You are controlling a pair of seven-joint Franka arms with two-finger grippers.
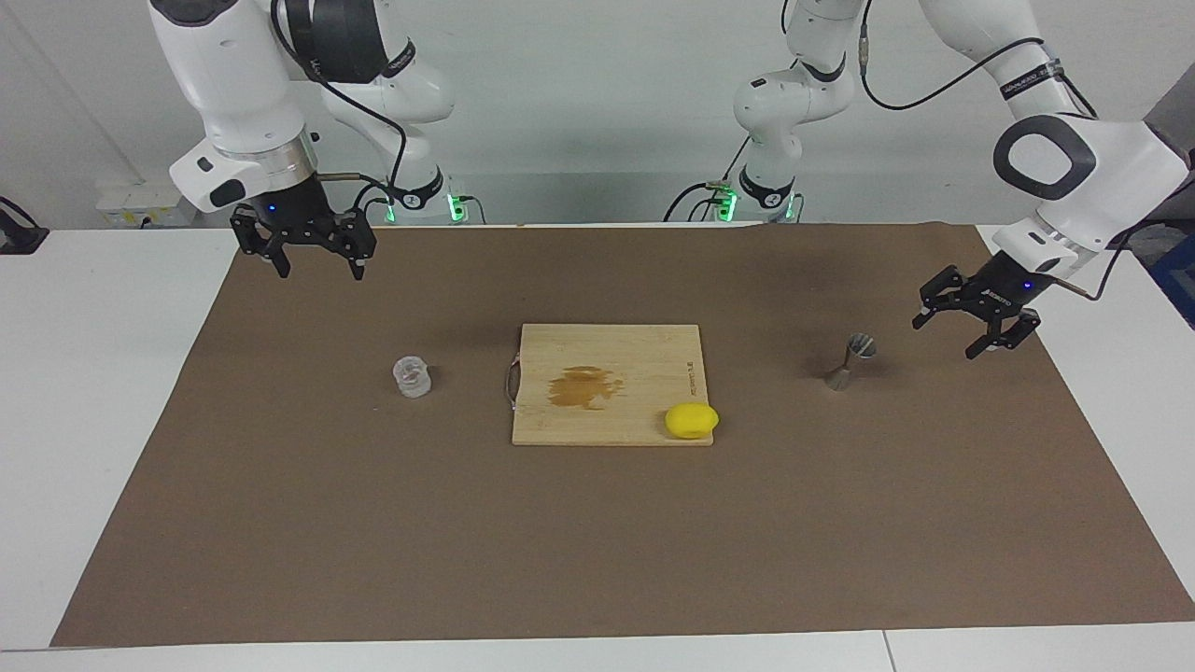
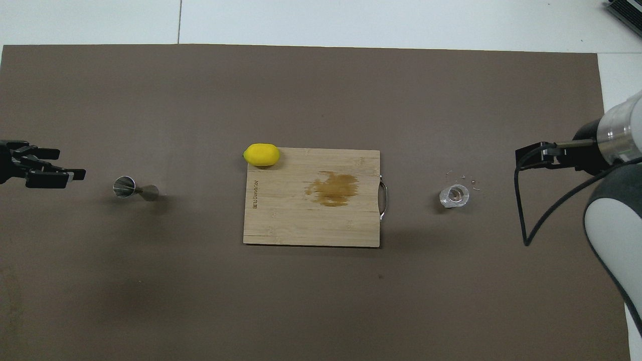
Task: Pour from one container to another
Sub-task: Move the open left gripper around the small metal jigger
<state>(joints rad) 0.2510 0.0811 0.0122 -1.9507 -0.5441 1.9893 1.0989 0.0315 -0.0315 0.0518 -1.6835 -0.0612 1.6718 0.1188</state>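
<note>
Currently the left gripper [image 1: 973, 324] is hovering, fingers spread, just beside the jigger [image 1: 851, 362]; light and slippery, it is probably gripped best at its waist, while the right gripper [image 1: 317, 250] is waiting, fingers spread.

Yellow lemon [image 1: 692, 421], stained tan board [image 1: 607, 359], brown mat [image 1: 373, 523].

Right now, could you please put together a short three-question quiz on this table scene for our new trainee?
1. True or false: the lemon lies at a corner of the cutting board.
2. Which container stands toward the left arm's end of the table: A) glass cup, B) jigger?
3. Fill in: the left pincer and the right pincer are both ____.

Key: 1 true; 2 B; 3 open.
</note>
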